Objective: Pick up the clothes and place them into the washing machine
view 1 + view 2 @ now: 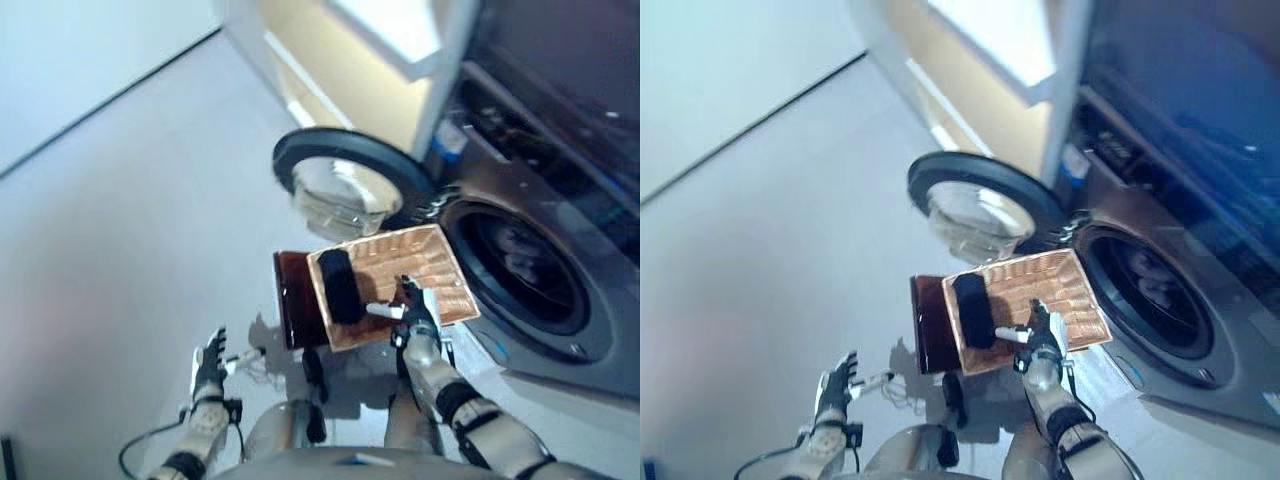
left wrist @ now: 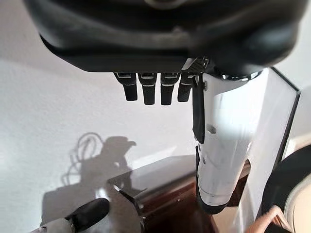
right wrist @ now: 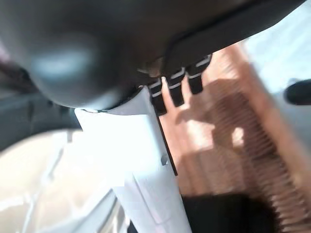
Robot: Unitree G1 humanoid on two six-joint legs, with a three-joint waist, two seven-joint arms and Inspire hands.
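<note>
While the dark clothes (image 1: 338, 285) lie bundled in the woven basket (image 1: 440, 262) beside the open washing machine (image 1: 530, 275), the right hand (image 1: 415, 318) hovers over the basket, fingers straight — open and empty — the left hand (image 1: 210, 362) idle, relaxed.

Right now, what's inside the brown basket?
A dark rolled-up piece of clothing lies at one end of the woven basket. The rest shows only bare wicker. The right hand hangs over the near edge, hiding a little of the bottom there.
</note>
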